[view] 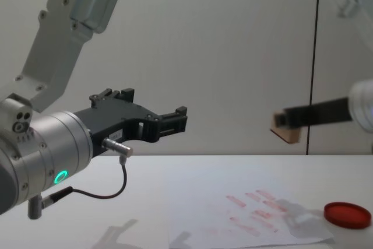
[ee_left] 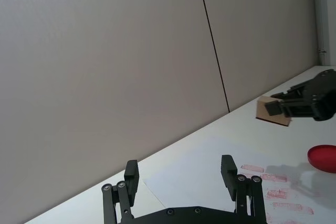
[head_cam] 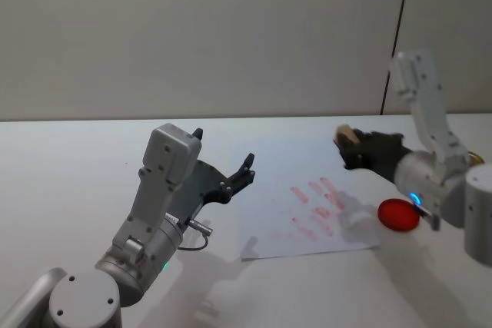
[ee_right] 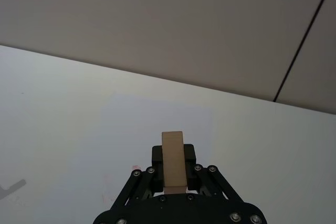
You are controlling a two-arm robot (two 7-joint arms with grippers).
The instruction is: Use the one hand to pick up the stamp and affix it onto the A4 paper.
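Note:
My right gripper [head_cam: 350,147] is shut on the stamp [head_cam: 344,135], a light-tan wooden block, and holds it in the air above the far right part of the A4 paper [head_cam: 277,213]. The stamp [ee_right: 172,158] stands between the right gripper's black fingers [ee_right: 190,153]. The chest view shows the stamp [view: 287,129] well above the paper [view: 198,202], which carries several faded red prints [view: 256,208]. My left gripper [head_cam: 223,150] hovers open over the table by the paper's left edge, holding nothing.
A round red ink pad [head_cam: 398,214] lies on the white table just right of the paper, under the right arm. It shows as the ink pad [view: 347,214] in the chest view. A grey wall stands behind the table.

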